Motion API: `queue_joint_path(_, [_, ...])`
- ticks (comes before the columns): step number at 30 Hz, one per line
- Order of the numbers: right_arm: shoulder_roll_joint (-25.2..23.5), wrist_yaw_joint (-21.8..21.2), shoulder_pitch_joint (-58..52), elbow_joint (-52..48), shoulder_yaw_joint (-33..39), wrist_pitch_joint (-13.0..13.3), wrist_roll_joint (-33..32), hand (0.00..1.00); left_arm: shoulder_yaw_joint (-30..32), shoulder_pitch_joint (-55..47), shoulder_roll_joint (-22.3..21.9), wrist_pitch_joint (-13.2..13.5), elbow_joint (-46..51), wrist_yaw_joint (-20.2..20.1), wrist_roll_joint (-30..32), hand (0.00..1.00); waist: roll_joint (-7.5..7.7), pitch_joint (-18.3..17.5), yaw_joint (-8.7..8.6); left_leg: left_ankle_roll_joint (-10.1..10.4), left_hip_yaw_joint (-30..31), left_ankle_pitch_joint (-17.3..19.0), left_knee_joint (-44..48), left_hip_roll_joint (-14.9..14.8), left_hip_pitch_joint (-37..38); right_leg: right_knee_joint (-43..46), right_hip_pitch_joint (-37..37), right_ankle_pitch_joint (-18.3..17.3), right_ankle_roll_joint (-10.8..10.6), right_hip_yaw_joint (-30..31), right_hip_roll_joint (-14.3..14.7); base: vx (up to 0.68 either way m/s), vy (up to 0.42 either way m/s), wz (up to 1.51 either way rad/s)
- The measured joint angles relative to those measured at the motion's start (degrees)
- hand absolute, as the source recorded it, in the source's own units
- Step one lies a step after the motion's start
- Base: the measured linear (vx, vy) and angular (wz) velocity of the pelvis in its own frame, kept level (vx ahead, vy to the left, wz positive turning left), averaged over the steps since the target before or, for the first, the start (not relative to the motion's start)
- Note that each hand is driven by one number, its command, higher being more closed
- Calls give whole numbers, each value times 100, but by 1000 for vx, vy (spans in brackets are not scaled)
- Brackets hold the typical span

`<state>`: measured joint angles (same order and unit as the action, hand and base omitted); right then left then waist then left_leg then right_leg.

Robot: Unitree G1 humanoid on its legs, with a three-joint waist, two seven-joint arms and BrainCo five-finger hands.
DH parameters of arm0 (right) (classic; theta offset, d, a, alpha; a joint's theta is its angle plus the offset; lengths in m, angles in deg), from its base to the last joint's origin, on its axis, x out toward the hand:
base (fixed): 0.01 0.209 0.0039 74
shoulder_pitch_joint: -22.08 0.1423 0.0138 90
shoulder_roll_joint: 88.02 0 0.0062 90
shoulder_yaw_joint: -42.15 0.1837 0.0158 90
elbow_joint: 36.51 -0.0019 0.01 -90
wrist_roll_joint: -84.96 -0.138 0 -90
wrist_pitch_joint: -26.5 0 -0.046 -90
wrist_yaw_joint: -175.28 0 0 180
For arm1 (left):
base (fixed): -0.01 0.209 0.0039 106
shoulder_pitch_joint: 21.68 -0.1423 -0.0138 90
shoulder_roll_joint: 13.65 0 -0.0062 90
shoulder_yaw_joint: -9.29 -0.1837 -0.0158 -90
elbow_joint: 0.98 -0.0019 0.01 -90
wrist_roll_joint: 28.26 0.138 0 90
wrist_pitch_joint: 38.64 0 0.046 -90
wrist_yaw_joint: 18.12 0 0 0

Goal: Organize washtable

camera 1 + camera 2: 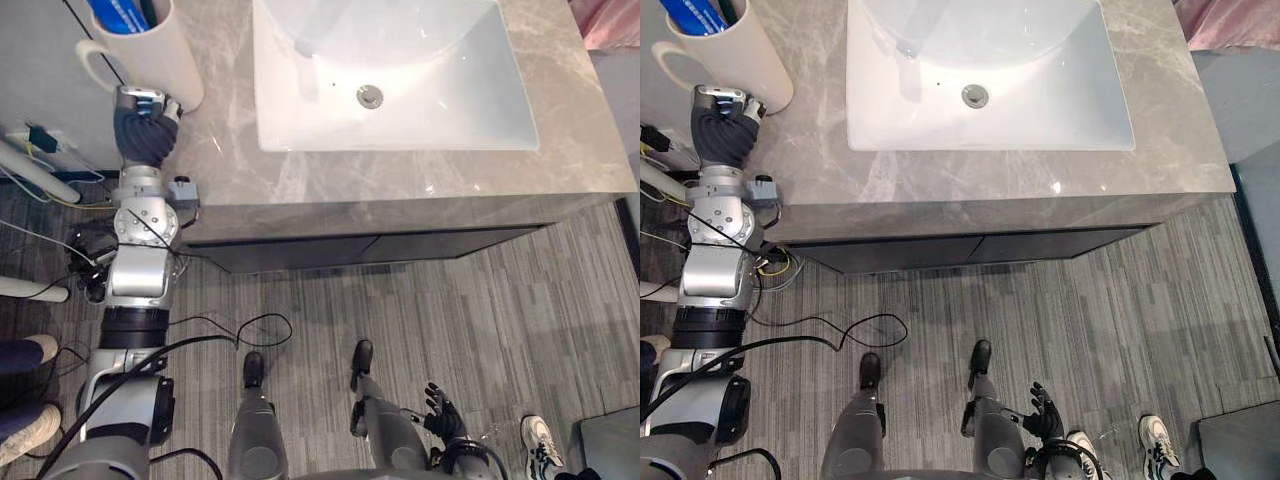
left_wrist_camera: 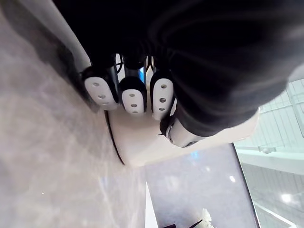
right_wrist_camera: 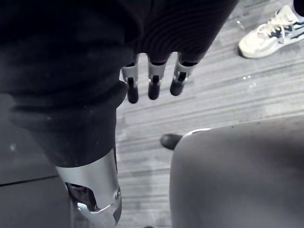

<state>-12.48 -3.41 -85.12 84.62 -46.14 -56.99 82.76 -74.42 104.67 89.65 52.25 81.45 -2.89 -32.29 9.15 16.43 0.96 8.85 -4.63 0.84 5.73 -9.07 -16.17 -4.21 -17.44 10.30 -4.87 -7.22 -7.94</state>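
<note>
presently, item one: mug [image 1: 150, 50], cream, tall, with a loop handle [image 1: 88, 62]. it is held upright in the left hand above the left side of the washtable [image 1: 400, 175], close to the left edge and well left of the sink [image 1: 480, 110]. contents: a blue tube [image 1: 120, 12] and a dark stick beside it, both rising above the rim.

item two: left hand [image 1: 145, 125], at the left edge of the washtable, against the foot of the mug. fingers [image 2: 133, 97] curled close together on the lower wall, thumb [image 2: 175, 135] set on the wall beside them; a low side hold on the body, not on the handle.

item three: right hand [image 1: 440, 410], hanging low over the floor, away from the washtable. fingers [image 3: 152, 85] straight and a little apart, holding nothing. a person's shoe [image 3: 270, 33] is on the floor nearby.

handling, as judged: likely glazed pottery, so stiff, smooth and slippery, and apt to chip on the stone top. moderate weight; the tall contents probably make it top-heavy and may rattle or tip out if it leans. best hold: round the body low down, or through the handle, which faces out past the left edge. keep it upright, lift clear before moving, and set it down gently.
</note>
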Motion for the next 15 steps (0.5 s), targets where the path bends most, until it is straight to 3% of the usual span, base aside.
queue_joint_path(5, [-3, 8, 0, 1, -8, 1, -2, 0, -352, 310, 9, 4, -67, -6, -281, 100, 21, 9, -6, 4, 16, -56, -48, 5, 1, 1, -4, 9, -1, 0, -1, -14, -9, 2])
queue_joint_path(7, [-6, 8, 2, 0, -31, 3, -3, 0, -423, 907, 29, 11, -251, -4, -316, 100, 76, 32, -50, 19, 7, -110, -118, 9, 5, 0, -44, 31, 1, 17, 3, 3, -11, -4])
queue_joint_path(11, [-6, 5, 7, 2, -54, 3, -49, 0, -527, 1739, 306, 106, -675, -6, -314, 100, 100, 55, -326, -37, -29, -158, -139, 10, 29, -19, -68, 143, 6, 98, 19, 40, -13, -10])
queue_joint_path(15, [-5, 0, 3, 15, -69, 6, -59, 0, -696, 2259, 344, 82, -1300, -6, -303, 100, 71, 75, -404, -35, -36, -155, -144, 3, 39, -85, -45, 158, 18, 117, 34, 52, -10, -5])
